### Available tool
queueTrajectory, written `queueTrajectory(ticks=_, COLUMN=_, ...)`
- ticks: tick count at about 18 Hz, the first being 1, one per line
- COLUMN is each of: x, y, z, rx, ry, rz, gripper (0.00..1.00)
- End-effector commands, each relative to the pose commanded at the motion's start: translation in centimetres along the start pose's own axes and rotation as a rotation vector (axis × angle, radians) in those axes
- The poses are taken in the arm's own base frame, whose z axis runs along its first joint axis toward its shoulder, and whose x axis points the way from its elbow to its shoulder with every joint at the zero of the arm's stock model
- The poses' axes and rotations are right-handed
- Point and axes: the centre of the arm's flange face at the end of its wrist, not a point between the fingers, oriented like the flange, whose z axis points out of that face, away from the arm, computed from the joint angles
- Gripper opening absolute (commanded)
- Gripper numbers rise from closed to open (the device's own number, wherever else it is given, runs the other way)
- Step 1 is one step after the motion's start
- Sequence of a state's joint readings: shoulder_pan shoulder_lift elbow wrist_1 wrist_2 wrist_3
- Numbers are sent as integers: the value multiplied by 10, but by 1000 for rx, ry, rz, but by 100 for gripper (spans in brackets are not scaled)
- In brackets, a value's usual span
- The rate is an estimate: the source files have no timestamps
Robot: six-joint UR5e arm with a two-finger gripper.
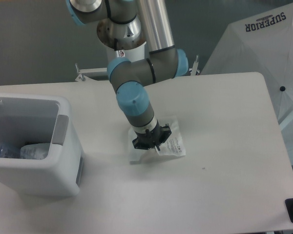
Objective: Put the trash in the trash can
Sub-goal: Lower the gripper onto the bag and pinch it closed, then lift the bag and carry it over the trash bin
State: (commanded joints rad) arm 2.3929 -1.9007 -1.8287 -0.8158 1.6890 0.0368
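One piece of trash, the crushed bottle [31, 150], already lies inside the trash can [68, 168] at nine o'clock on the desk [224, 146], so we judge the step in hand to be the pickup of the crumpled wrapper [172, 144] near the desk's middle. Our arm reaches down from twelve o'clock with the wrist tilted, and the pincer [149, 143] looks closed on the wrapper's near edge. Next we would lift it clear and carry it toward nine o'clock over the can's rim.
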Motion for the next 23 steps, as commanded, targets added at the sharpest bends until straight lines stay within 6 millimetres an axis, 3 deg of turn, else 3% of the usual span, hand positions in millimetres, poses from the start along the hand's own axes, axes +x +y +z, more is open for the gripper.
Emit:
queueTrajectory(ticks=5, x=-15, y=-20, z=-50, rx=-38, ry=87, rz=-41, gripper=2)
queueTrajectory(ticks=8, x=-32, y=-26, z=-102, rx=-5, ry=184, rz=-157, gripper=3)
queueTrajectory(ticks=12, x=-38, y=-28, z=-176, rx=76, ry=304, rz=-210, gripper=3)
queueTrajectory(ticks=17, x=-44, y=-18, z=-258, rx=197, ry=479, rz=-341, gripper=3)
queueTrajectory(ticks=23, x=-34, y=-2, z=-326, rx=284, ry=654, rz=-513, gripper=4)
